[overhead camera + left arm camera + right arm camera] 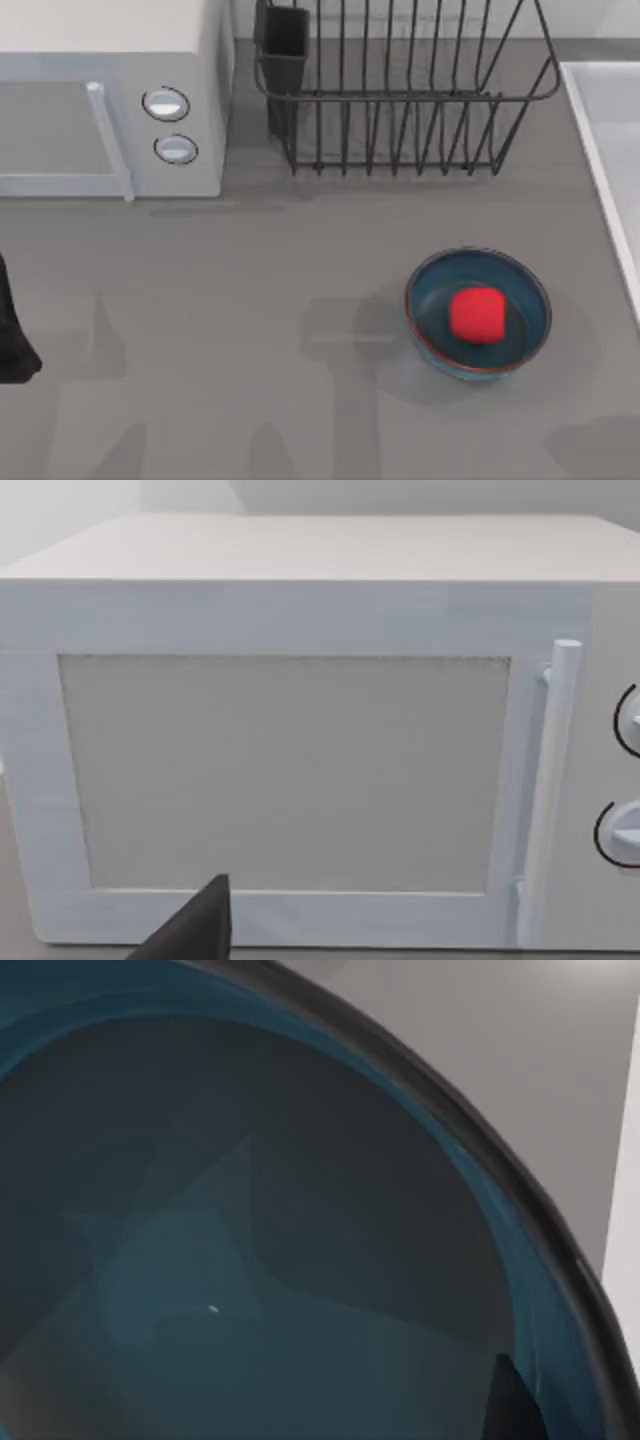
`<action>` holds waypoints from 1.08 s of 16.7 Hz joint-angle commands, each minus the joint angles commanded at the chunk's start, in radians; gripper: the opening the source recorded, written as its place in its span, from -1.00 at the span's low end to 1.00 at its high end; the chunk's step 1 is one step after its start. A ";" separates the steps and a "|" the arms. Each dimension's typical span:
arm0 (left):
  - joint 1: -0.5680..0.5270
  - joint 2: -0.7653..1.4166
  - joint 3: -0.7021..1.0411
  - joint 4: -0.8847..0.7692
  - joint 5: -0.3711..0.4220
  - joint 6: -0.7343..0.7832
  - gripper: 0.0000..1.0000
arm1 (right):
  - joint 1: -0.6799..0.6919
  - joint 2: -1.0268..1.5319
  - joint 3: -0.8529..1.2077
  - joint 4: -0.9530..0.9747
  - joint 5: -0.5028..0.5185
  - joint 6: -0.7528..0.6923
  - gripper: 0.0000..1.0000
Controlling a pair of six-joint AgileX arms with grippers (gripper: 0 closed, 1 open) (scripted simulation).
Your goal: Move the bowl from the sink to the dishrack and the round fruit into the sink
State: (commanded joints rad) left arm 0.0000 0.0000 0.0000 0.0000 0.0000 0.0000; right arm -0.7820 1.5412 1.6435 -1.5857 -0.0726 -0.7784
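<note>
One small bright red rounded fruit (476, 314) sits inside a deep teal-blue glazed bowl (432, 300) on the grey table, in front of the dark wire dishrack (400, 95) and beside the pale sink (610, 150). The right wrist view looks closely into a teal bowl (250, 1260); whether that arm's claw is apart or together I cannot tell. The left arm (12, 340) is parked before the white microwave (100, 110), its claw equally unreadable. I would pinch the fruit from above, lifting straight out without snagging the rim.

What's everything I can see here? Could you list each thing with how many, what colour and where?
bowl: one, teal-blue with reddish-brown rim, on the table right of centre.
round fruit: one, bright red, inside that bowl.
second bowl: one, teal-blue, close under the right wrist camera.
dishrack: one, dark wire, back centre.
utensil cup: one, black, dishrack's left corner.
microwave: one, white, back left.
sink: one, pale white-grey, right edge.
table: one, grey.
left arm: black, at the left edge.
</note>
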 joint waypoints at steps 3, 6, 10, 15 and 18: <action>0.000 0.000 0.000 0.000 0.000 0.000 1.00 | -0.012 -0.018 -0.014 -0.016 0.000 -0.005 -1.00; 0.000 0.000 0.000 0.000 0.000 0.000 1.00 | -0.007 -0.015 -0.011 -0.015 0.000 -0.003 -1.00; 0.000 0.000 0.000 0.000 0.000 0.000 1.00 | 0.053 0.001 0.004 0.026 0.030 0.027 -1.00; 0.000 0.000 0.000 0.000 0.000 0.000 1.00 | 0.348 0.046 0.036 0.239 0.166 0.179 -1.00; 0.000 0.000 0.000 0.000 0.000 0.000 1.00 | 0.587 0.076 0.055 0.430 0.283 0.300 -1.00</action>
State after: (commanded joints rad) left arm 0.0000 0.0000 0.0000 0.0000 0.0000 0.0000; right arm -0.1947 1.6170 1.6985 -1.1560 0.2102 -0.4784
